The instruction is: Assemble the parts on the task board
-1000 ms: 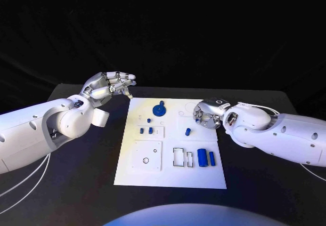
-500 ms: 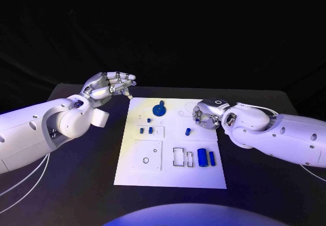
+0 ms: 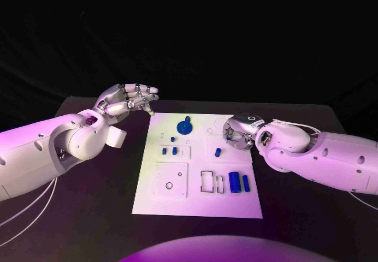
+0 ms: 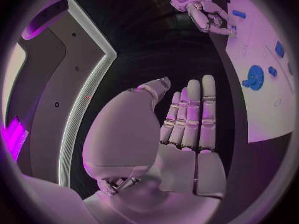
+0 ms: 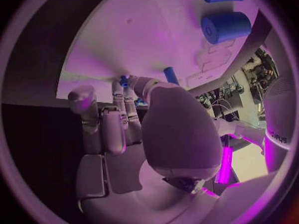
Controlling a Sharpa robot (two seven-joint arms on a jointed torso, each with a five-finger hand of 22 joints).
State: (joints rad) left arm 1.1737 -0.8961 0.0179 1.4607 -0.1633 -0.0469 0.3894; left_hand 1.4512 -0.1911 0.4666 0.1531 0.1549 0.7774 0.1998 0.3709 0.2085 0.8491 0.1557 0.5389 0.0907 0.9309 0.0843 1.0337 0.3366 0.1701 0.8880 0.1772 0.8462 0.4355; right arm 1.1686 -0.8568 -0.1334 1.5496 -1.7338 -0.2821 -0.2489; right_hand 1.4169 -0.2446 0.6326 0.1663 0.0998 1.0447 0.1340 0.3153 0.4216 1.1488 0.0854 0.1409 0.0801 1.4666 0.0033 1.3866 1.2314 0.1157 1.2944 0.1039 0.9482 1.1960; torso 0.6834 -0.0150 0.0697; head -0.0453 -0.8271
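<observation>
Black table [image 3: 94, 218] | task board [image 3: 197, 204] central | left hand [image 3: 126, 99] empty, fingers straight, beyond board corner | right hand [image 3: 240, 132] at board edge, grip unclear

The black table [image 3: 94, 218] fills the lower part of the head view, its far edge running straight across, and behind it the backdrop is plain black. In the left wrist view a grey panel [image 4: 74, 64] edged with a pale lit strip [image 4: 87, 99] curves past. Pink-violet light tints every surface.
</observation>
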